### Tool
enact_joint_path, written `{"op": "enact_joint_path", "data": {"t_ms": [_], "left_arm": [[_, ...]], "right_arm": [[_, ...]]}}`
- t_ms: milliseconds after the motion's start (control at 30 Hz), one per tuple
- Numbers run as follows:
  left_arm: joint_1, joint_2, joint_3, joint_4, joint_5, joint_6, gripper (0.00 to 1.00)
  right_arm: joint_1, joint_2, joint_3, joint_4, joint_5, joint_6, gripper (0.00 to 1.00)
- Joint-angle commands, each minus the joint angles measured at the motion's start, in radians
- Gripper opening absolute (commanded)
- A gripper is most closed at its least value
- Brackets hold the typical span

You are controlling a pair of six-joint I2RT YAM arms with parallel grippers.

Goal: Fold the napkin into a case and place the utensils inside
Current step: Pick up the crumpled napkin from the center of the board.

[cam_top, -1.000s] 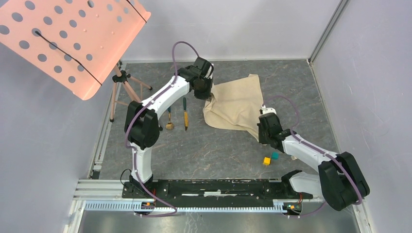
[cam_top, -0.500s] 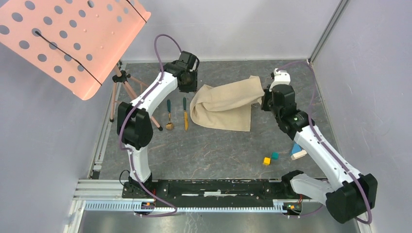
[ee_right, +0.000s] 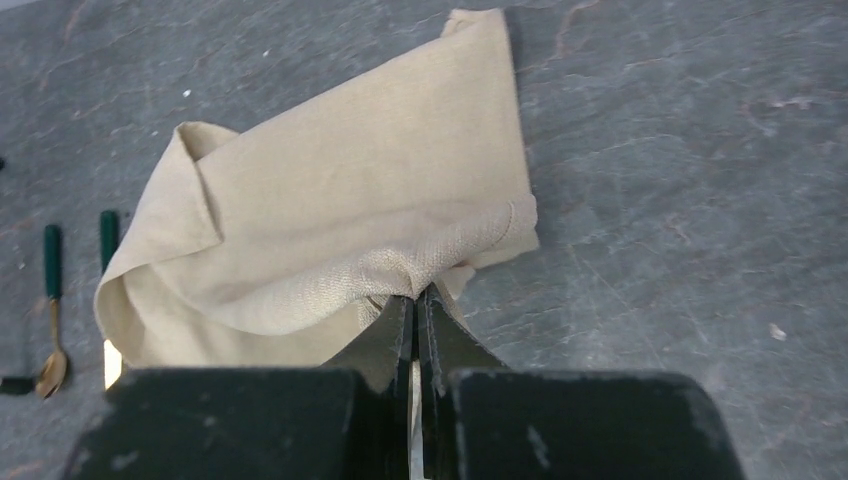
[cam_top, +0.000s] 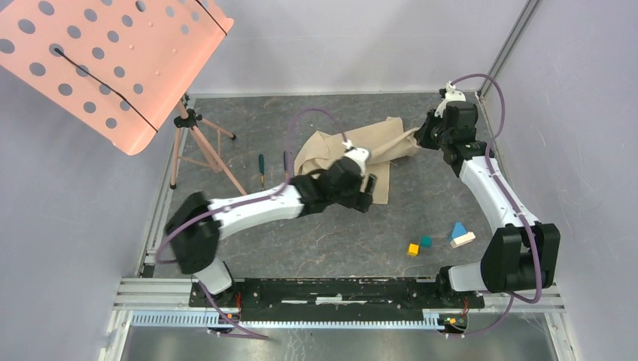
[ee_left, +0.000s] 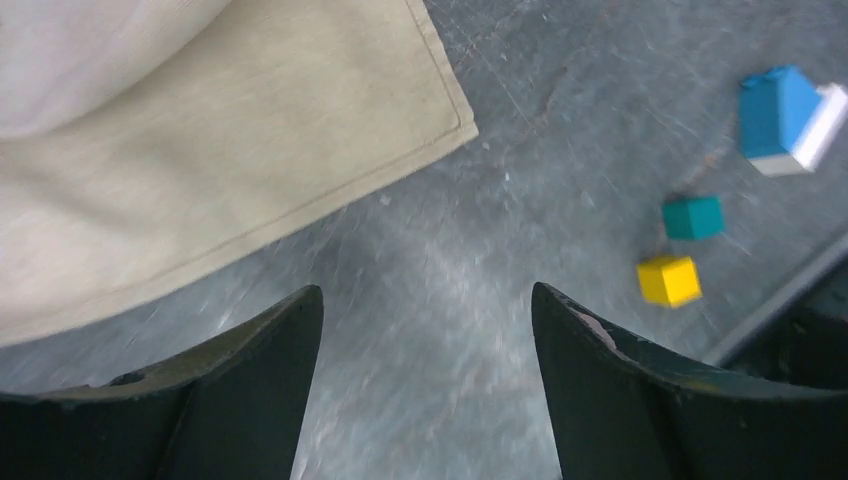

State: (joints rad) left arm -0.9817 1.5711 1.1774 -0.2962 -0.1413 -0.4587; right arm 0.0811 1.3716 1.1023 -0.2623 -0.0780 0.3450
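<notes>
My right gripper (ee_right: pixel 415 303) is clenched on a bunched edge of the napkin (ee_right: pixel 340 210) and holds that edge up off the table (ee_right: pixel 650 200). The rest lies crumpled mid-table, close beside the spoon (ee_right: pixel 50 310) and knife (ee_right: pixel 108 238). My left gripper (ee_left: pixel 425 300) hangs released, holding nothing, above bare table by the napkin's hemmed corner. The cloth looks light and limp, so I expect it to sag and drag. I'd take it by 2 hemmed corners for a clean fold.
</notes>
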Motion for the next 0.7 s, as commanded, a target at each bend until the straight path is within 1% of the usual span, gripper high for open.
{"op": "enact_joint_path", "data": {"t_ms": [0, 67, 133, 167, 267, 300, 400, 567, 667], "left_arm": [[-0.086, 0.233, 0.139, 0.204, -0.208, 0.042, 0.82], [-0.107, 0.355, 0.280, 0.119, -0.251, 0.077, 0.79], [-0.116, 0.441, 0.369, 0.065, -0.289, 0.063, 0.75], [-0.116, 0.479, 0.405, 0.051, -0.284, 0.059, 0.74], [-0.118, 0.546, 0.444, 0.054, -0.275, 0.045, 0.74], [-0.118, 0.555, 0.444, 0.069, -0.271, 0.048, 0.74], [-0.117, 0.599, 0.472, 0.073, -0.268, 0.068, 0.74], [-0.118, 0.689, 0.565, -0.014, -0.261, 0.061, 0.73], [-0.116, 0.707, 0.556, -0.035, -0.249, 0.034, 0.71]], "right_arm": [[-0.015, 0.015, 0.066, 0.028, -0.138, -0.002, 0.00], [-0.032, 0.016, 0.074, 0.012, -0.145, -0.017, 0.00], [-0.051, 0.011, 0.069, 0.011, -0.155, -0.022, 0.00], [-0.063, 0.005, 0.063, 0.011, -0.161, -0.024, 0.00], [-0.089, -0.006, 0.049, 0.008, -0.170, -0.027, 0.00], [-0.112, -0.007, 0.045, 0.008, -0.175, -0.029, 0.00], [-0.130, -0.013, 0.038, 0.009, -0.189, -0.030, 0.00], [-0.139, -0.022, 0.028, 0.012, -0.191, -0.030, 0.00], [-0.141, -0.021, 0.029, 0.008, -0.195, -0.030, 0.00]]}}
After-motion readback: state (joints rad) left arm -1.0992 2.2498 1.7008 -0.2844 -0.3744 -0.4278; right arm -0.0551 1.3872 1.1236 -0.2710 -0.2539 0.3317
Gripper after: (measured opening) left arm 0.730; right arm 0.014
